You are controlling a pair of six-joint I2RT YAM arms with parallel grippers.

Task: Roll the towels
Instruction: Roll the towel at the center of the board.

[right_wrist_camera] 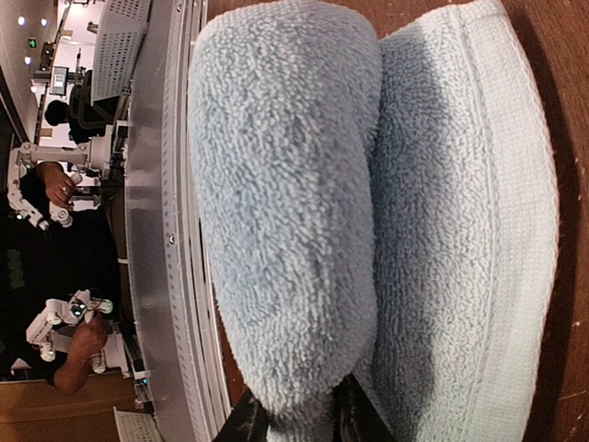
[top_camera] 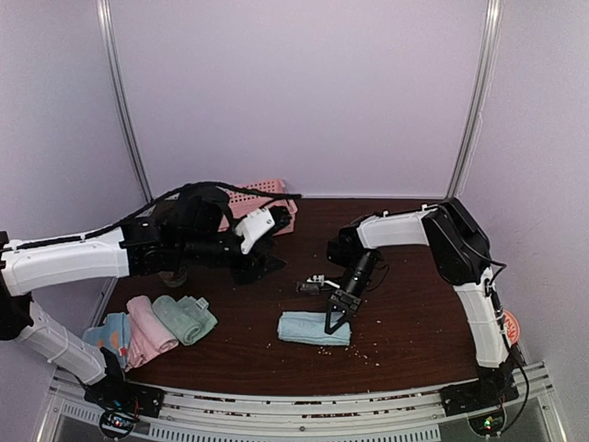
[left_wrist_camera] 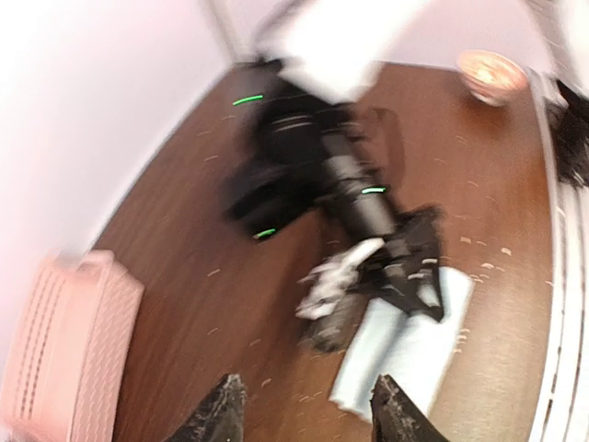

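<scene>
Top external view: right gripper (top_camera: 337,319) planted on the light blue towel (top_camera: 308,329).
That towel lies partly rolled at the table's (top_camera: 414,322) near middle. The gripper comes down at its right end, and the right wrist view shows the narrow jaws pinching the thick rolled fold between the fingertips (right_wrist_camera: 247,424). The left gripper (left_wrist_camera: 308,414) hangs above the table, well apart from this towel and nearer the pink basket (top_camera: 262,198), its jaws spread with nothing between them. At the near left, three rolled towels lie side by side: blue dotted towel (top_camera: 112,331), pink towel (top_camera: 147,327), sage green towel (top_camera: 184,318).
</scene>
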